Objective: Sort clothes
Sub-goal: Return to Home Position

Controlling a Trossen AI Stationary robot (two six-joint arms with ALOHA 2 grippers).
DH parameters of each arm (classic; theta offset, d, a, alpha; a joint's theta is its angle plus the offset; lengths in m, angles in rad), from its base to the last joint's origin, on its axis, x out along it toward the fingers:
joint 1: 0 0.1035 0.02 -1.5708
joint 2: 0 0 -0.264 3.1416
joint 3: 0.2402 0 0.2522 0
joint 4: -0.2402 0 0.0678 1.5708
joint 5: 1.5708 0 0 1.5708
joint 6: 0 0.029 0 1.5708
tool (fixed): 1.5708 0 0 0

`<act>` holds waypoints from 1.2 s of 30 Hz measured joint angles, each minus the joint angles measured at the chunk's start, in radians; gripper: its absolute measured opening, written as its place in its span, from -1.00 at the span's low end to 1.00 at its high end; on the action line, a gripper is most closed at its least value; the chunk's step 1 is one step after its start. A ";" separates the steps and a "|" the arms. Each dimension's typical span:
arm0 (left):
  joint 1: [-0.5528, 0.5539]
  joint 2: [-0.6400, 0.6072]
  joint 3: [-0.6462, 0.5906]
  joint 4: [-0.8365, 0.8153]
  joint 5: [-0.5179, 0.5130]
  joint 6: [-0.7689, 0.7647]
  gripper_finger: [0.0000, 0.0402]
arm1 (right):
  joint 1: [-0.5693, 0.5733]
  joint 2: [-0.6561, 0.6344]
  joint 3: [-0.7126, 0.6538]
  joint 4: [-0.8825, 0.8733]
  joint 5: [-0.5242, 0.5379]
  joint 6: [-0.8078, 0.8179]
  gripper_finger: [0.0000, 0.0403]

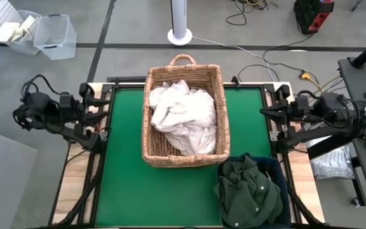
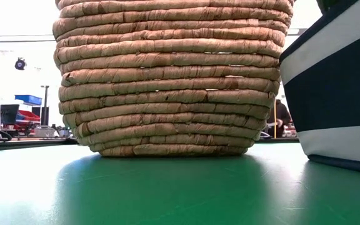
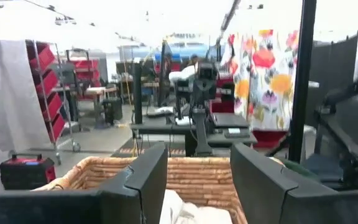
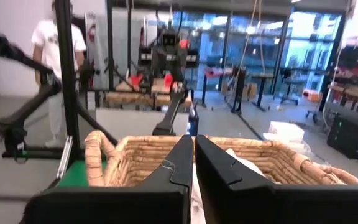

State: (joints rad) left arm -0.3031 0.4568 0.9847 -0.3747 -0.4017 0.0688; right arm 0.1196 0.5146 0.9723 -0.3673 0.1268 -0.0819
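White and off-white clothes [image 1: 183, 114] lie heaped inside the tan wicker basket [image 1: 149, 127] at the middle of the green table. A dark green garment with small buttons [image 1: 248, 191] is piled on the dark blue bin [image 1: 277, 168] at the near right corner. My left gripper [image 1: 99, 118] is moving at the table's left edge, open, level with the basket. In its wrist view the left gripper [image 3: 199, 155] frames the basket and white cloth [image 3: 185, 211]. My right gripper [image 1: 273, 118] is moving at the right edge, and its wrist view shows the right gripper [image 4: 194, 142] shut, facing the basket.
The basket [image 2: 167, 75] and the striped bin [image 2: 336, 94] stand close together on the green mat, with bare mat left of and in front of the basket. Clear plastic tubs [image 1: 49, 35] sit on the floor beyond the table. A person in a white shirt [image 4: 51, 62] stands in the room.
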 joint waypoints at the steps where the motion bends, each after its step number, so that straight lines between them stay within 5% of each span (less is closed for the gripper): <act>1: 0.000 -0.024 -0.028 0.024 0.000 0.000 -0.23 | 0.000 -0.027 -0.035 0.026 0.000 0.002 -0.96; 7: 0.000 -0.177 -0.188 0.158 -0.012 -0.005 -0.24 | 0.000 -0.200 -0.223 0.150 0.000 0.004 -0.96; 11: 0.000 -0.261 -0.305 0.217 -0.110 -0.036 -0.24 | 0.000 -0.311 -0.330 0.176 0.001 0.009 -0.95; 19: 0.000 -0.340 -0.546 0.278 -0.120 -0.082 -0.24 | 0.000 -0.510 -0.492 0.175 0.011 0.185 -0.95; 24: 0.003 -0.365 -0.660 0.367 -0.123 -0.101 -0.24 | 0.000 -0.490 -0.504 0.161 0.013 0.210 -0.94; 36: 0.008 -0.448 -0.811 0.470 -0.129 -0.146 -0.24 | 0.000 -0.480 -0.516 0.113 0.032 -0.063 -0.94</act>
State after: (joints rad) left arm -0.2955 0.0085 0.1742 0.0951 -0.5312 -0.0774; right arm 0.1196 0.0347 0.4564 -0.2546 0.1589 -0.1446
